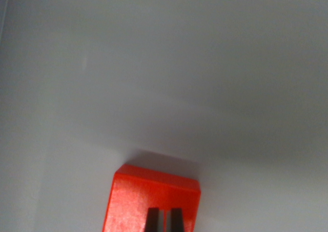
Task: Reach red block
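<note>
Fingers right over the red block

The red block (pixel 151 204) sits on the pale counter (pixel 164 78), at the bottom of the wrist view. Two dark fingers (pixel 152 220) poke up in front of it with just a thin gap between them, so nearly closed and holding nothing. Looks lined up dead on the block because reaching it is the whole job.

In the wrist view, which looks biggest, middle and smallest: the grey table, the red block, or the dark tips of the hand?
1. Grey table, fills most of the view.
2. Red block, cut off at the bottom edge.
3. Hand, only two small dark tips show. They sit nearest the camera, so real size is unsure.
</note>
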{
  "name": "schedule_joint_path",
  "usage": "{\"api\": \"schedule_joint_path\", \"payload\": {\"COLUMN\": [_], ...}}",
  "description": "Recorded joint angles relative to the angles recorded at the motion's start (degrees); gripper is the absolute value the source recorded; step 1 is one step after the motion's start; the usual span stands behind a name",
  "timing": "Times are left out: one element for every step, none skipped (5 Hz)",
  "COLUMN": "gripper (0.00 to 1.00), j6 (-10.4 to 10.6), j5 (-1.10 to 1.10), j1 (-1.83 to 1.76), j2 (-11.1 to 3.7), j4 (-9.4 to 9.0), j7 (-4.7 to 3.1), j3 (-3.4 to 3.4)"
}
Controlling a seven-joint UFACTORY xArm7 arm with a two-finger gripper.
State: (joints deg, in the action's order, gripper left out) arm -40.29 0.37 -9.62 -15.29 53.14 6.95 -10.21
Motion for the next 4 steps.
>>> {"api": "schedule_joint_path", "payload": {"gripper": [0.00,0.00,0.00,0.00], "j6": [0.83,0.83,1.32,1.32], "j5": [-0.03,-0.03,-0.05,-0.05], "j1": [-0.18,-0.18,-0.28,-0.28], "j2": [-0.27,-0.27,-0.42,-0.42], "j4": [-0.62,-0.62,-0.99,-0.99], "j7": [0.16,0.16,0.25,0.25], "j3": [-0.13,-0.13,-0.21,-0.21]}}
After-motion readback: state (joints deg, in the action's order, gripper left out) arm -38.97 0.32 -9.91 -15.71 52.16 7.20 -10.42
